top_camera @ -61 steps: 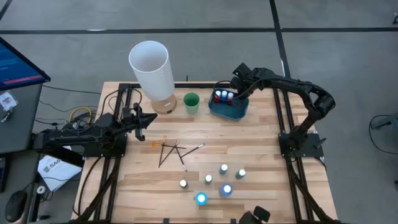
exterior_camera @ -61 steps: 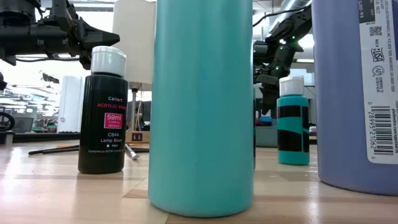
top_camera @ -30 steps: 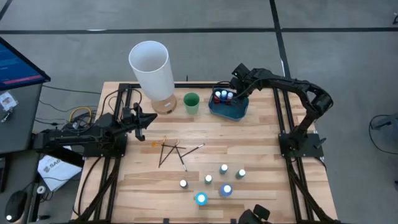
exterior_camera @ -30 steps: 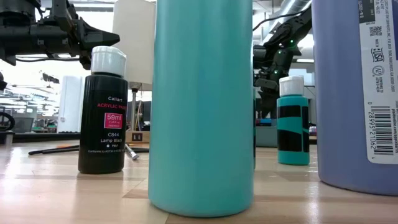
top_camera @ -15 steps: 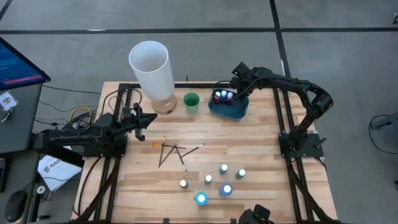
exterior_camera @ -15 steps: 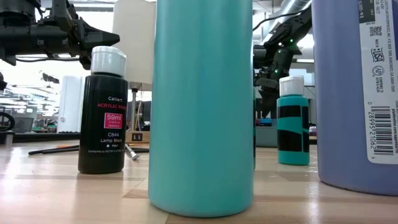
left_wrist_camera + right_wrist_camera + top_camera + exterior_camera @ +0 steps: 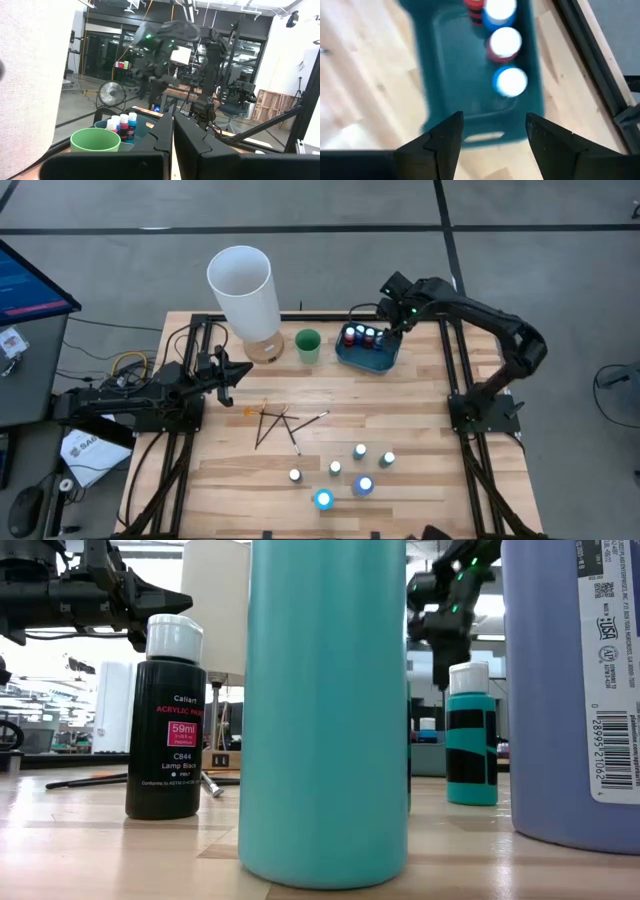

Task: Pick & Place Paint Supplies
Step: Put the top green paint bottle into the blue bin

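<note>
1. Table: light wooden slat top with a dark frame along its left and right sides.
2. Right gripper: raised above the back right edge of the blue tray. Fingers partly open, nothing between them; the right wrist view looks down past them into the tray.
3. Left gripper: parked over the left part of the table, pointing toward the middle. Fingers pressed together, empty.
4. Blue tray: back centre-right of the table, just right of the green cup. It holds a row of white-capped paint bottles standing upright along its back wall; blue and red bodies show in the right wrist view.
5. Loose paint bottles: six, upright, clustered at the front centre of the table, well apart from the tray. In the low view a black one labelled "Lamp Black" and a teal one with black bands can be read.
6. Brushes: several thin dark sticks lying crossed in the middle of the table, between the left gripper and the loose bottles.
7. White cylinder: tall, open-topped, back left, beside the green cup.
</note>
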